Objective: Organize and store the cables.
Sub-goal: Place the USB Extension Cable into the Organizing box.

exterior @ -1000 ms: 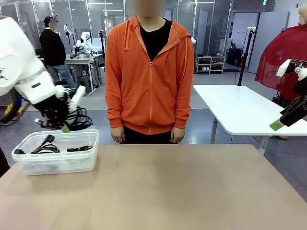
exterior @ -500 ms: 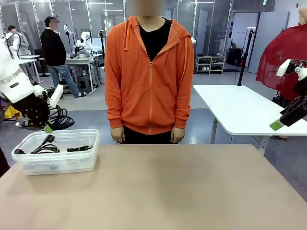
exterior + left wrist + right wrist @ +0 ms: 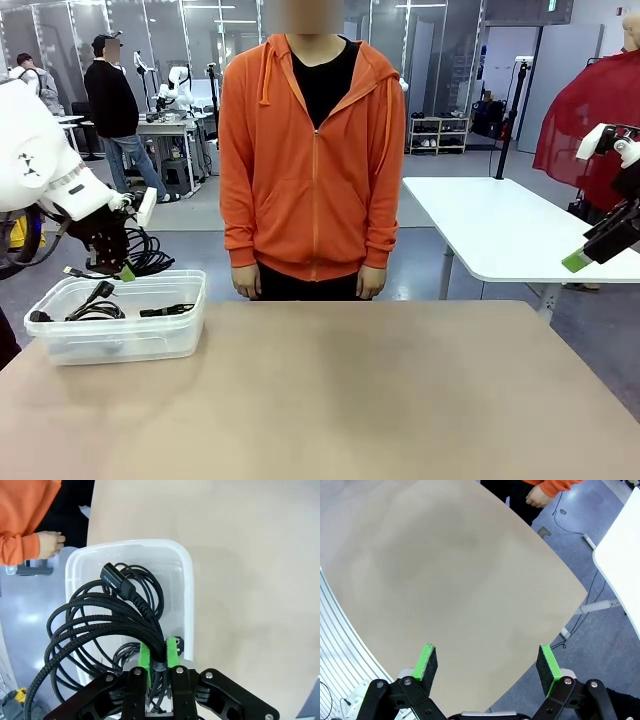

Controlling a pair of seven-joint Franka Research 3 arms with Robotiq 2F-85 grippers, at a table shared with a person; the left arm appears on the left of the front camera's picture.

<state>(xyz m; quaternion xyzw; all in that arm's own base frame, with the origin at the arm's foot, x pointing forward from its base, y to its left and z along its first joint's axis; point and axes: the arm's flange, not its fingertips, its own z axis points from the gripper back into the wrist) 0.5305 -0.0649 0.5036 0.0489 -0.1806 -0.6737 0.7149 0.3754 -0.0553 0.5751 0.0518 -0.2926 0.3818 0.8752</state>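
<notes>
Left gripper (image 3: 157,655): jaws pinched tight on a coiled black cable (image 3: 100,625), its loops hanging free above the bin.
Right gripper (image 3: 487,662): jaws spread wide, holding nothing, raised off the desk's right edge.
Held cable: braided coil with a chunky plug (image 3: 117,582), lifted above the bin.
Other cables (image 3: 100,305): coiled inside the bin.
Bin (image 3: 185,300): clear plastic, on the desk's far left corner.
Desk (image 3: 380,400): tan surface.
Person (image 3: 315,160): orange hoodie, standing at the far edge, hands down.

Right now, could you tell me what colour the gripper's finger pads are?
Green; the pads show best in the right wrist view.
</notes>
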